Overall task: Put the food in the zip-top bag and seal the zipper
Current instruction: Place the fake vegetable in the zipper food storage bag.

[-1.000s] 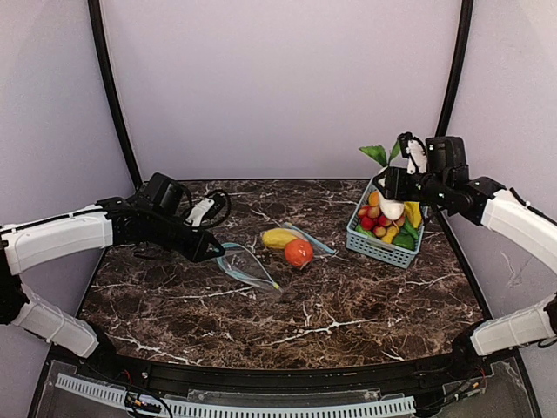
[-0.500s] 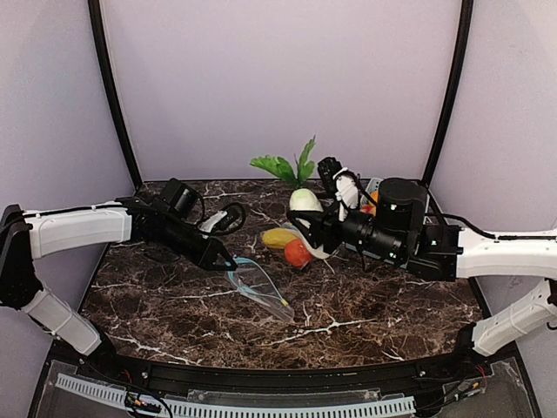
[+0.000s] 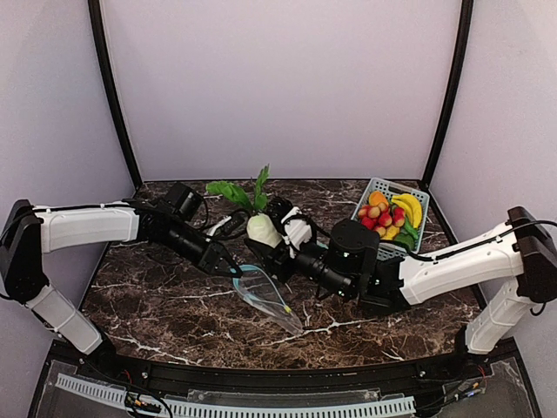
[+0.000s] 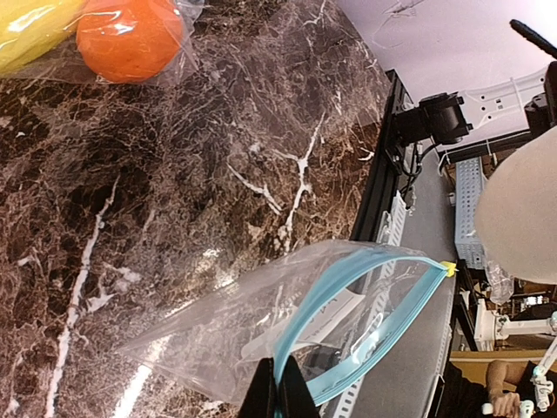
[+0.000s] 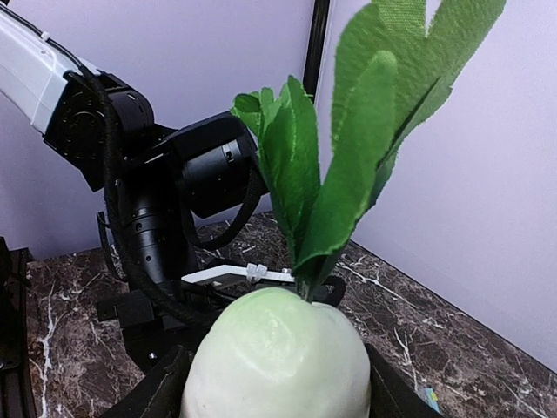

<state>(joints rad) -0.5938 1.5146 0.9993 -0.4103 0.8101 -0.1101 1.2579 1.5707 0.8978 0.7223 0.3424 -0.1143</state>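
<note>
A clear zip-top bag (image 3: 268,299) with a blue zipper rim (image 4: 348,287) hangs mouth-open above the marble table (image 3: 174,305). My left gripper (image 3: 228,265) (image 4: 279,370) is shut on that rim and holds it up. In my right gripper (image 3: 266,249) (image 5: 274,396) sits a white radish (image 3: 259,229) (image 5: 278,348) with green leaves (image 5: 348,157), held just above and behind the bag's mouth. An orange ball (image 4: 130,35) and a yellow piece (image 4: 26,30) lie under clear film on the table. In the top view my right arm hides them.
A pale blue basket (image 3: 389,182) with several more toy fruits stands at the back right. My left arm's black wrist (image 5: 165,192) is close to the left of the radish. Beyond the table's near edge runs a black rail (image 4: 383,174).
My right arm has carried the radish from the basket leftward across the table to the bag's mouth. The left gripper has moved a little right and forward, raising the bag's rim.
</note>
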